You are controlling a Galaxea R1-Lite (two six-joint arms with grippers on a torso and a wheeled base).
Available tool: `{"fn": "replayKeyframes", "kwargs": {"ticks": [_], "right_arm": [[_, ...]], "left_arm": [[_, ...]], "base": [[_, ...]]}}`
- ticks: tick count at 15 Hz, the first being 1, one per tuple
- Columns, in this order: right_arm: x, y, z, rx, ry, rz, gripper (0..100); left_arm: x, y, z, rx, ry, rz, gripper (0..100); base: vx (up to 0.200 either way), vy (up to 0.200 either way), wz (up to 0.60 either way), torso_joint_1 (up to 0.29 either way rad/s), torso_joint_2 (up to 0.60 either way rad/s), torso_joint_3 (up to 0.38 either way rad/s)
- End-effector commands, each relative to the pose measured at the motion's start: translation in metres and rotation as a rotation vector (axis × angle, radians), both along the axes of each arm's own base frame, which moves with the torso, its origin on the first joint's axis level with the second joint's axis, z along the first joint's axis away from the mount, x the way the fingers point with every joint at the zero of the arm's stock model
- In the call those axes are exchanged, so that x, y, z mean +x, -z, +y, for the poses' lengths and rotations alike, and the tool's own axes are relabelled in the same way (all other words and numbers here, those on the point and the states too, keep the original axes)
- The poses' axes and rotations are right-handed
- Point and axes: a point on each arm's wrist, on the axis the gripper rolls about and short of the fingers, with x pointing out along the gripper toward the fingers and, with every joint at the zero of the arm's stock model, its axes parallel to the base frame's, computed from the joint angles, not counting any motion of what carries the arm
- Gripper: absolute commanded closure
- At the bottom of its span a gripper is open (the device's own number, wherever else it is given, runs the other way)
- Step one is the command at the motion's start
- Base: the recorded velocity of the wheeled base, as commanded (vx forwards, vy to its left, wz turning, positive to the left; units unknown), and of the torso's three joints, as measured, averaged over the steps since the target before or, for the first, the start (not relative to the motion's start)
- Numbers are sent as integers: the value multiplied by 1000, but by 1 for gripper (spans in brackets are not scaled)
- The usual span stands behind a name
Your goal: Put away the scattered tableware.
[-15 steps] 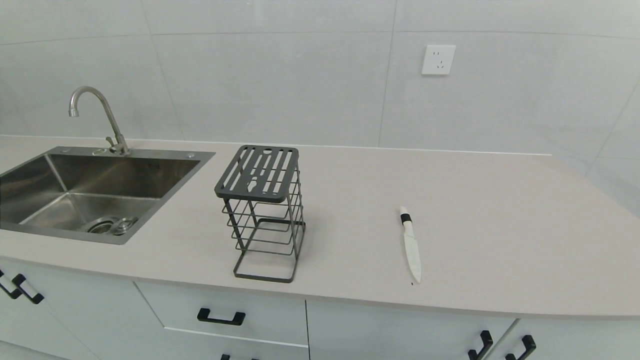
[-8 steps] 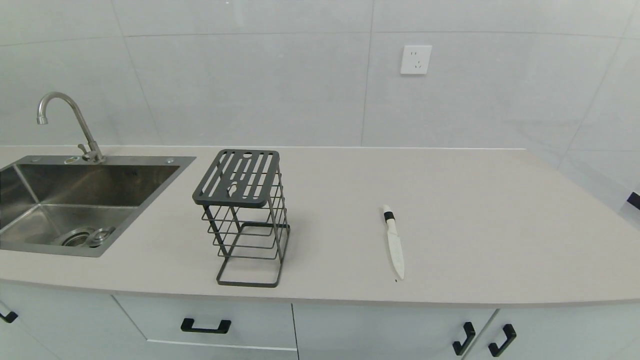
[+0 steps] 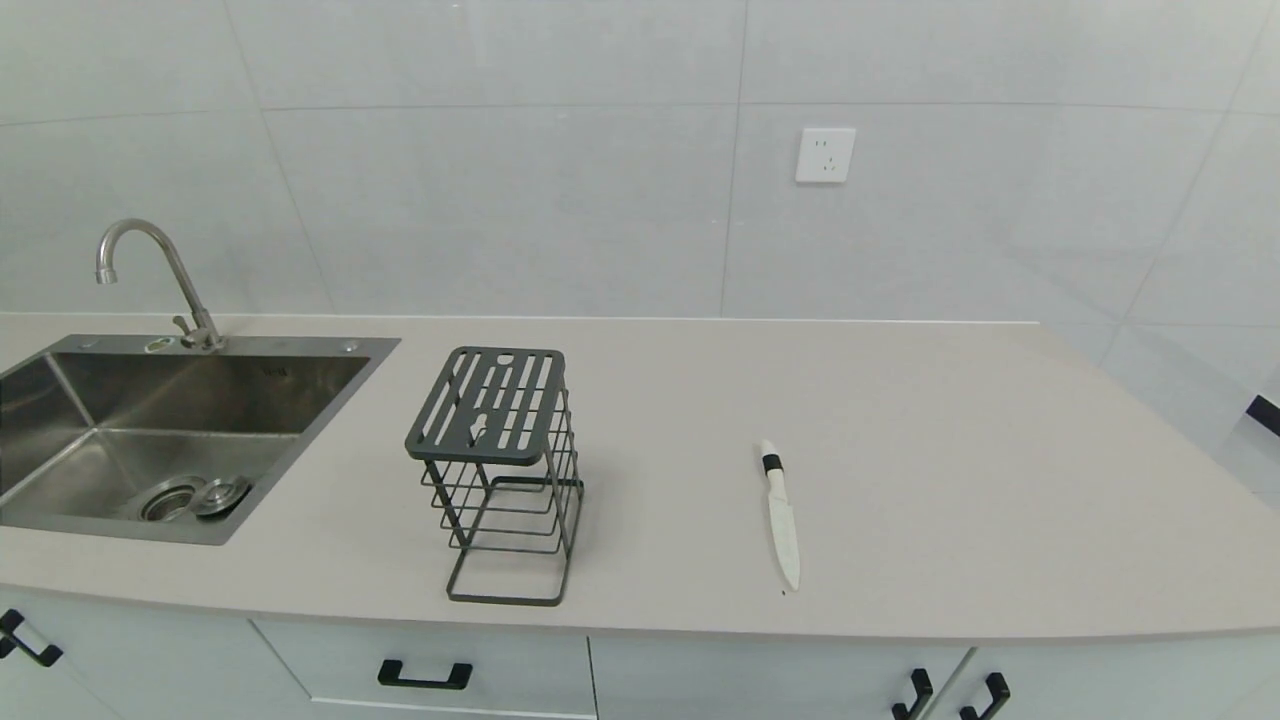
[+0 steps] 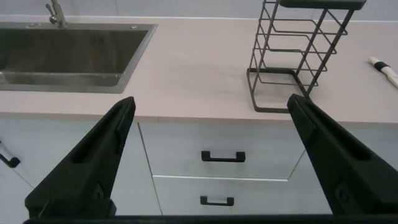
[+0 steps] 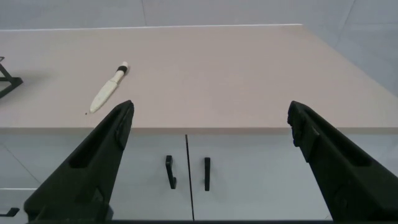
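Observation:
A white knife (image 3: 780, 512) with a black band near its handle lies flat on the counter (image 3: 900, 440), right of centre, tip toward the front edge; it also appears as the knife (image 5: 109, 87) in the right wrist view. A dark wire knife rack (image 3: 495, 470) with a slotted top stands left of it, seen again as the rack (image 4: 298, 56). My left gripper (image 4: 211, 149) hangs open in front of the cabinet drawers, above counter height. My right gripper (image 5: 208, 152) is open too, facing the cabinet doors under the knife.
A steel sink (image 3: 60, 500) with a curved tap (image 3: 150, 270) occupies the counter's left end. A wall socket (image 3: 825, 154) sits on the tiled wall. Drawers with black handles (image 3: 424, 676) run under the counter. Bare counter stretches right of the knife.
The whole head view has shifted: the camera moved, so the counter sits lower and further left in the picture. Knife and rack keep their places on the counter.

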Motion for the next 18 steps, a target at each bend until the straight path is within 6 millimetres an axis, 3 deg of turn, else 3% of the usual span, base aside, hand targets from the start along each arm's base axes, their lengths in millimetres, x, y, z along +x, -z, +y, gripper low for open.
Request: {"fn": "replayKeyframes", "kwargs": {"ticks": [1,6,18], "right_arm": [[0,0,0,0,-2,2,0],[0,0,0,0,-2,2,0],[0,0,0,1,-2,2,0]], "left_arm": [[0,0,0,0,0,1,0],[0,0,0,1,0,1,0],[0,0,0,4,9,0,0]], "base": [[0,0,0,76,-159,-80],[0,0,0,33,-16,20],[0,0,0,295,-51,233]]}}
